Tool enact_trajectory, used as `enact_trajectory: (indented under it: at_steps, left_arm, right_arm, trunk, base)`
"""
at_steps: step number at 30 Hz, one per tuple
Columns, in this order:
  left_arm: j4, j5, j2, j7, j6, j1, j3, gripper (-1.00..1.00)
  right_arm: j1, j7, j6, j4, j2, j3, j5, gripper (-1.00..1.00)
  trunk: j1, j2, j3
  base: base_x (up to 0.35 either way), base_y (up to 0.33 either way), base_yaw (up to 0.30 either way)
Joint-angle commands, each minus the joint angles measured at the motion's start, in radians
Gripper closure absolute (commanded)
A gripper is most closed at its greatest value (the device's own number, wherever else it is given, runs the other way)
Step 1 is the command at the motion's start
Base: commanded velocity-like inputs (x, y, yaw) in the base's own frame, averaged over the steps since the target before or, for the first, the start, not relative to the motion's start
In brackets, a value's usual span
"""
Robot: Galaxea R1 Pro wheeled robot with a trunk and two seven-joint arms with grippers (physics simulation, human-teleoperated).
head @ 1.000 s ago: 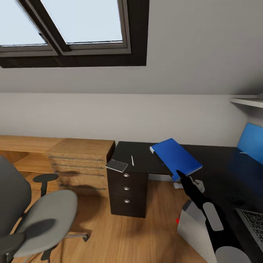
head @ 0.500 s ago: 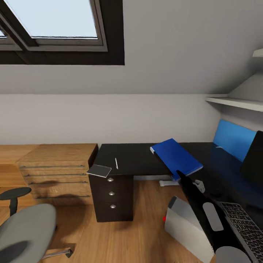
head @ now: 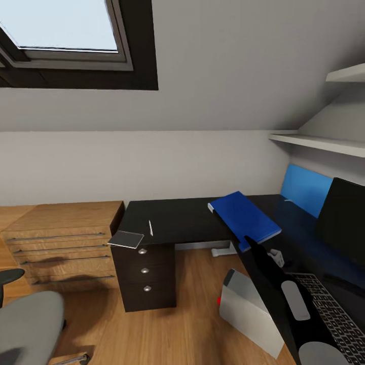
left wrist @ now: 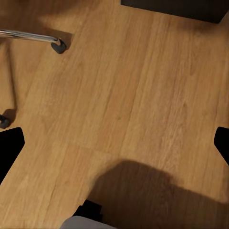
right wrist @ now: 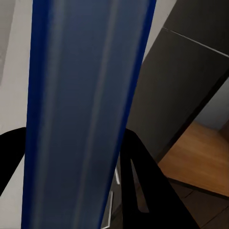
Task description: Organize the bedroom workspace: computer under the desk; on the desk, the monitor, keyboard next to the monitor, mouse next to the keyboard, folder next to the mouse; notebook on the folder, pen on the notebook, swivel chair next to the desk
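My right gripper point(head: 249, 243) is shut on the near end of the bright blue folder point(head: 239, 214), which it holds up tilted in front of the black desk point(head: 182, 218). In the right wrist view the folder point(right wrist: 81, 114) runs between dark fingers point(right wrist: 143, 181). The grey notebook point(head: 125, 239) overhangs the desk's left corner, with the white pen point(head: 150, 227) beside it. At right stand the monitor point(head: 345, 220) and the keyboard point(head: 332, 312). The grey computer point(head: 248, 314) sits on the floor by the desk. The swivel chair point(head: 25, 329) is at lower left. My left gripper point(left wrist: 114, 145) hangs open over the floor.
A light wooden drawer cabinet point(head: 61, 238) stands left of the desk's dark drawer unit point(head: 144, 279). White shelves point(head: 324, 144) and a blue panel point(head: 304, 188) are on the right wall. A chair leg with a caster point(left wrist: 57, 45) lies on the wooden floor point(left wrist: 143, 95).
The camera has turned right, so the room slides left in view and the monitor and more of the keyboard come in. The folder stays in my right gripper.
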Motion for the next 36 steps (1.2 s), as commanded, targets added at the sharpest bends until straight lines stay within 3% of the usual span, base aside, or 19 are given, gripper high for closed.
enact_trajectory:
  at_steps: [1, 18, 19, 20, 24, 36]
  left_arm:
    - [0.000, 0.011, 0.001, 0.007, -0.006, -0.001, -0.007, -1.00]
    - [0.000, 0.011, 0.001, 0.007, -0.005, -0.001, -0.007, -1.00]
    - [0.000, 0.011, 0.001, 0.007, -0.005, -0.001, -0.007, -1.00]
    - [0.000, 0.011, 0.001, 0.007, -0.005, -0.001, -0.007, -1.00]
    - [0.000, 0.011, 0.001, 0.007, -0.005, -0.001, -0.008, -1.00]
    - [0.000, 0.011, 0.001, 0.007, -0.004, -0.001, -0.009, -1.00]
  right_arm:
    - [-0.001, 0.002, 0.009, -0.001, 0.000, -0.002, -0.007, 1.00]
    - [-0.001, 0.015, 0.019, -0.006, 0.000, -0.001, -0.009, 1.00]
    - [-0.001, 0.022, 0.020, -0.007, 0.000, -0.001, -0.009, 1.00]
    - [-0.001, 0.088, 0.022, -0.003, 0.000, -0.001, -0.008, 1.00]
    - [-0.001, 0.119, 0.013, 0.000, 0.002, 0.000, -0.003, 1.00]
    - [-0.001, 0.127, 0.012, 0.000, 0.000, -0.001, -0.006, 1.00]
  trunk:
    - [0.000, -0.001, -0.001]
    - [0.000, -0.001, -0.001]
    - [0.000, -0.001, -0.001]
    - [0.000, -0.001, -0.001]
    - [0.000, -0.001, -0.001]
    - [0.000, -0.001, -0.001]
  base:
    - [0.000, 0.000, -0.003]
    - [0.000, 0.000, 0.000]
    - [0.000, 0.000, 0.000]
    - [0.000, 0.000, 0.000]
    - [0.009, 0.000, 0.000]
    - [0.270, 0.000, 0.000]
